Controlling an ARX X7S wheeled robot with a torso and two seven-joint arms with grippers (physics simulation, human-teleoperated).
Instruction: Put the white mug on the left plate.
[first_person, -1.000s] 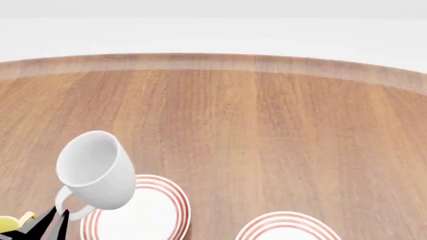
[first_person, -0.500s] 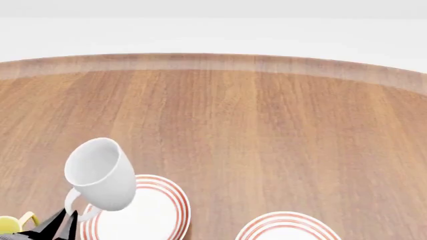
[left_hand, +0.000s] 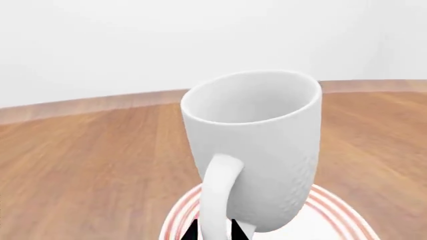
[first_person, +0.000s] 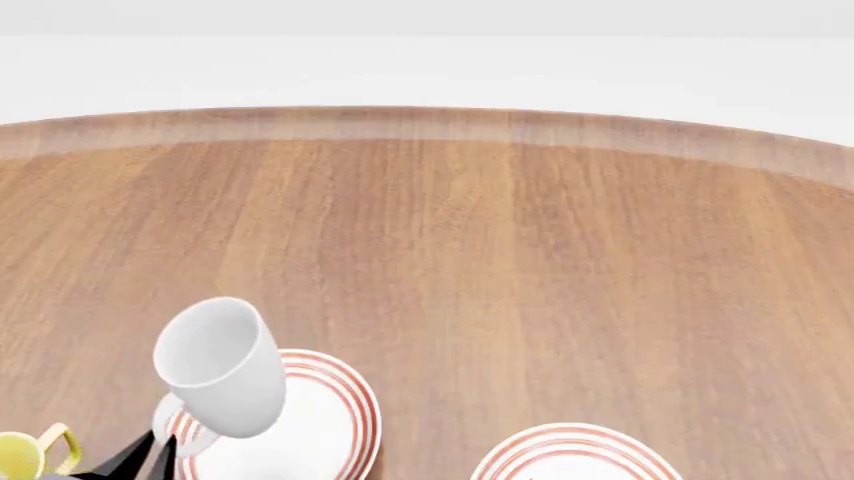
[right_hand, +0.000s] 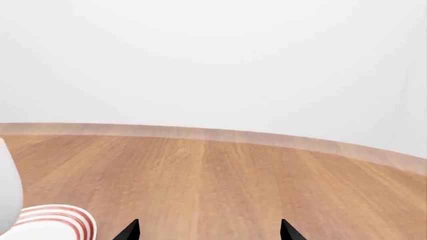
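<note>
Your left gripper (first_person: 150, 455) pinches the white mug (first_person: 222, 366) by its handle, so the body hangs free above the left plate (first_person: 327, 420), ready to lower. The mug's long axis is near upright, mouth up, tilted slightly toward the desk's (first_person: 534, 260) far-left. Your right gripper (right_hand: 209, 231) is spread wide, empty.

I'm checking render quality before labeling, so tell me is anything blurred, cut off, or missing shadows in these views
Head view: sharp, evenly lit, but the white mug casts no clear shadow on the left plate, so its height is hard to judge. Left wrist view: mug crisp, its base cropped. Right wrist view: blank wall above, desk below; the right gripper tips show, with the mug and left plate cut off at the left edge.
</note>
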